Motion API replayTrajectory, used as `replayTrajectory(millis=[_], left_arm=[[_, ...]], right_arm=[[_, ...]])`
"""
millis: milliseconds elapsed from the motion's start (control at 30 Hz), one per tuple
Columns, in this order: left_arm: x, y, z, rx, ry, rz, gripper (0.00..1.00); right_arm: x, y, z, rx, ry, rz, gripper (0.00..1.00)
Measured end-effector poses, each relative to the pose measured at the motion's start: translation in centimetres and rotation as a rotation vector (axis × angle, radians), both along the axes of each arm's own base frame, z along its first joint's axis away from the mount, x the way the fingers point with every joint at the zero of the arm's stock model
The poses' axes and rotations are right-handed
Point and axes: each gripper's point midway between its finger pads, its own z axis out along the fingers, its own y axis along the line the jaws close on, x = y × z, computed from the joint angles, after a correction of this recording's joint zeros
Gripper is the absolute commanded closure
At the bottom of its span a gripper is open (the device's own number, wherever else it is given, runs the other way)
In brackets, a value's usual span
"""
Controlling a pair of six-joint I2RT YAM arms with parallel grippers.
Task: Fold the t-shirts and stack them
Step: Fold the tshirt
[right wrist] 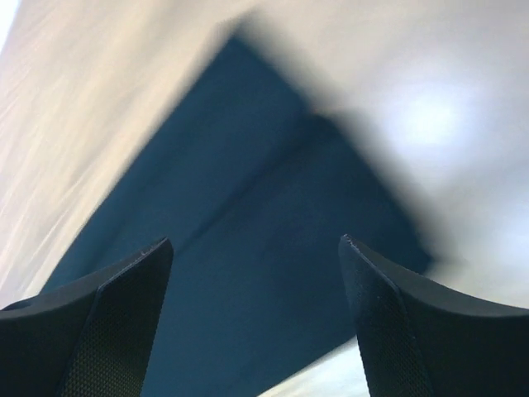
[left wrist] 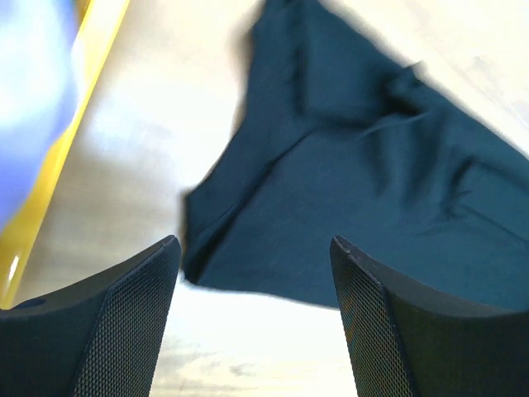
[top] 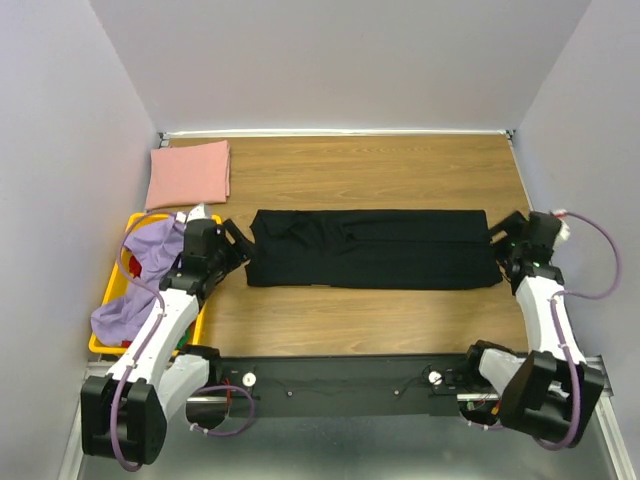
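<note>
Left fingers: two dark textured pads spread wide with nothing between them, just beside the rumpled left end of the black cloth t-shirt.
Right fingers: also spread wide and gripping nothing, poised over the squarer right end of the same shirt; they do not touch it.
Black cloth t-shirt, top view: folded into a long band lying flat, left to right, across the middle of the brown wooden table, between the two arms.
Dusty pink cloth t-shirt: a neat folded rectangle in the far left corner of the table, well apart from the black one.
Lavender purple cloth t-shirt: unfolded, heaped in the yellow plastic crate and draped over its rim.
Crate: at the table's left edge, beside the left arm.
</note>
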Motion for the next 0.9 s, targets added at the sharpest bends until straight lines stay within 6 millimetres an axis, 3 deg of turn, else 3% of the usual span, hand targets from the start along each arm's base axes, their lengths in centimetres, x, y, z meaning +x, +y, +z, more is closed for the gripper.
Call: replayTrajectory(millis=[100, 233, 367, 500, 633, 767, 900], left_arm=[[2.2, -0.9, 3.7, 0.058, -0.124, -0.084, 0.22], [5.3, -2.9, 6.1, 0.114, -0.204, -0.184, 0.25], [8.2, -6.4, 5.4, 0.192, -0.197, -0.329, 0.26], [11.0, -9.5, 2.8, 0.241, -0.148, -0.447, 0.26], [12.6, -10.0, 0.8, 0.274, -0.111, -0.487, 0.26], [13.9, -10.5, 0.0, 0.295, -0.109, -0.521, 0.26], [14.4, -10.9, -0.7, 0.298, -0.111, -0.549, 0.27]], right_arm=[[2.7, 5.3, 1.4, 0.027, -0.077, 0.213, 0.19], [6.4, 13.8, 2.3, 0.077, -0.108, 0.503, 0.23], [8.7, 21.8, 2.3, 0.125, -0.112, 0.736, 0.34], [11.3, 27.7, 1.1, 0.182, -0.106, 0.889, 0.46], [12.8, 31.8, -0.9, 0.246, -0.084, 0.995, 0.5], [14.1, 35.3, -2.9, 0.313, -0.066, 1.092, 0.56], [13.4, 37.1, -4.6, 0.359, -0.029, 1.155, 0.59]])
